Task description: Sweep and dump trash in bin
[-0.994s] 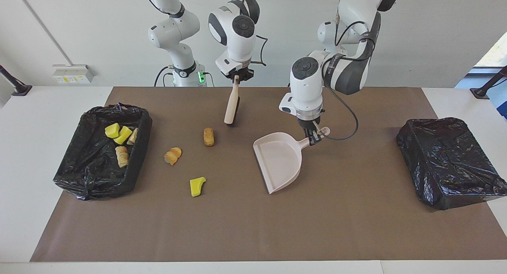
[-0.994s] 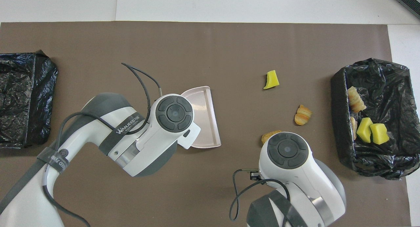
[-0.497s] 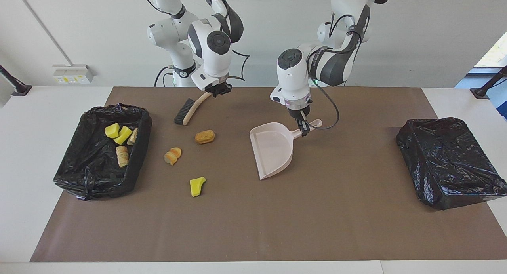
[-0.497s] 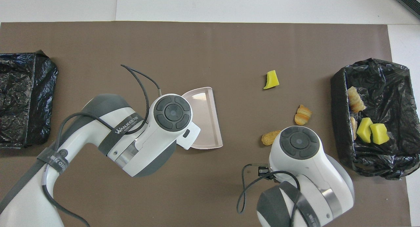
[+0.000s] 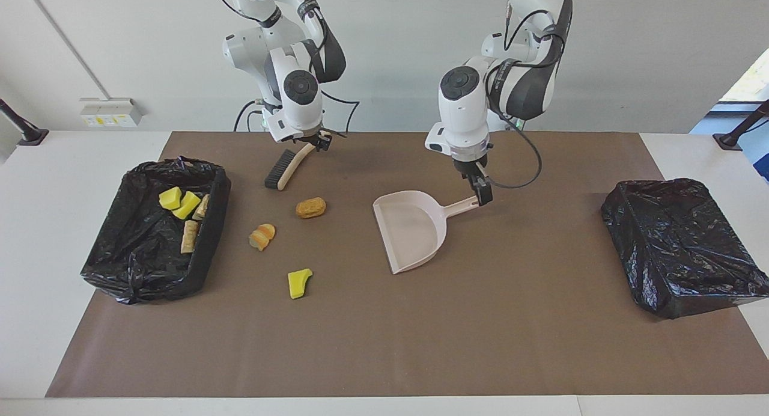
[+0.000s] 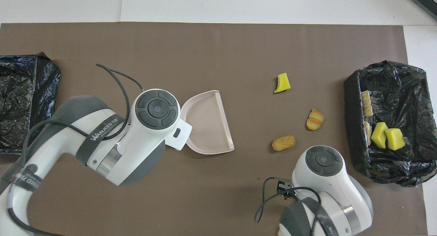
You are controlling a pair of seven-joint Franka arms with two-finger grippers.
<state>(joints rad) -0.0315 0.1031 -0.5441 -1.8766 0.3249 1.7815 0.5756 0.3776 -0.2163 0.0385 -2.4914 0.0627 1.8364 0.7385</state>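
Just laid flat on the table (image 5: 384, 344): brush (image 5: 282, 169) by right gripper (image 5: 322, 142), dustpan (image 5: 408, 229) by left gripper (image 5: 482, 193), fingers' state indiscernible; brown roll (image 5: 310, 207), croissant piece (image 5: 262, 236) and yellow wedge (image 5: 298, 282) unswept between dustpan and part-filled bin (image 5: 120, 272).

A white table (image 5: 72, 181) carries a brown mat (image 5: 420, 344) over most of its top. On the mat lie a pale pink dustpan (image 5: 411, 229), a brush (image 5: 282, 171) nearer the robots, a brown roll (image 5: 310, 207), a striped croissant piece (image 5: 262, 236) and a yellow wedge (image 5: 298, 282). A black bin (image 5: 141, 253) with trash in it sits at the right arm's end, a second black bin (image 5: 679, 247) at the left arm's end
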